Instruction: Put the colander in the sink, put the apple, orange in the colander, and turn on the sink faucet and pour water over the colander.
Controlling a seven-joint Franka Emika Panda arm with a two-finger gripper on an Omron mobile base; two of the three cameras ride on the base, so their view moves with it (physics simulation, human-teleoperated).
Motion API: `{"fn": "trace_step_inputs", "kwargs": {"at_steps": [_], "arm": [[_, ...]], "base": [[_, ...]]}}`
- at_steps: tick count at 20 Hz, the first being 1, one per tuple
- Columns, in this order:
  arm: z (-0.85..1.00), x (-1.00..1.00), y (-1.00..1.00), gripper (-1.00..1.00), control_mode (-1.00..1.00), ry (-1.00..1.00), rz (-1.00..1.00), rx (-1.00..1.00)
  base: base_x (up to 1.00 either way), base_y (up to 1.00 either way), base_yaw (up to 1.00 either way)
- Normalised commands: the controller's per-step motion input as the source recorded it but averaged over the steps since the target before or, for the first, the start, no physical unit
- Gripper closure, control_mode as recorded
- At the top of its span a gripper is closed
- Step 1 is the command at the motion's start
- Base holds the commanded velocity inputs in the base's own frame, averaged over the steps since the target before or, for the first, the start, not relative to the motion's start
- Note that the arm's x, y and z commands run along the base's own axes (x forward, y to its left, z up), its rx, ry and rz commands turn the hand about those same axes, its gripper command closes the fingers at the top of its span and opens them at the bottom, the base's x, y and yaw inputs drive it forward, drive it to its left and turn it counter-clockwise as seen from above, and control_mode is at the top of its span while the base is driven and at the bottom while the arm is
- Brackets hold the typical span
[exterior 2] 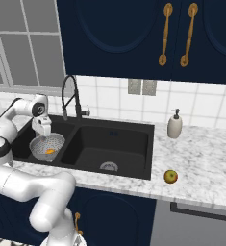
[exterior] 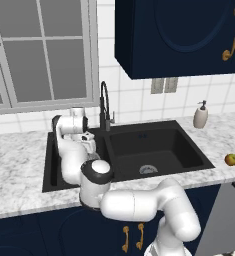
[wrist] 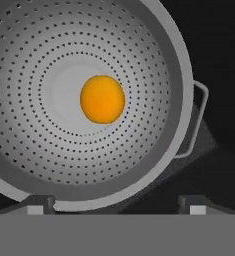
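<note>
One orange (wrist: 102,99) sits right at the bottom of the colander (wrist: 139,60), dead centre in the hand view, with the perforated bowl spreading across the upper left of that frame and a wire side handle (wrist: 198,120) poking out at right. From the right base view the colander (exterior 2: 40,144) rests in the left basin of the black sink (exterior 2: 133,126), at left of centre, the orange (exterior 2: 49,151) a small bright spot inside it. Above it hangs the gripper (exterior 2: 43,130), pointing down at the bowl; its two finger tips (wrist: 39,205) stand wide apart at the bottom of the hand view and nothing is between them, so it holds nothing. Over in the lower right, the apple (exterior 2: 170,176) lies on the marble counter (exterior 2: 206,163), well apart from the sink. Behind the basins rises the sink faucet (exterior 2: 69,96), black and arched. Further right, a beige soap bottle (exterior 2: 174,125) stands by the wall. In the left base view the arm covers the left basin, and the apple (exterior: 231,159) shows at the right edge.
</note>
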Motion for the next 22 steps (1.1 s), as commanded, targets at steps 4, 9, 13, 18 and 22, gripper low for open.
{"fn": "trace_step_inputs", "kwargs": {"at_steps": [4,9,13,18,22], "arm": [[0.84,-0.62,0.00,-1.00,-1.00,0.00,0.17,0.02],[0.61,-0.89,-0.01,-1.00,-1.00,0.00,0.26,0.00],[0.35,-0.99,-0.22,-1.00,-1.00,0.00,0.26,0.00],[0.31,-0.99,-0.50,-1.00,-1.00,-0.02,0.23,0.03],[0.28,-0.93,-0.62,-1.00,-1.00,0.00,0.10,0.05]], "base": [[0.00,0.00,0.00],[0.00,0.00,0.00],[0.00,0.00,0.00],[0.00,0.00,0.00],[0.00,0.00,0.00]]}}
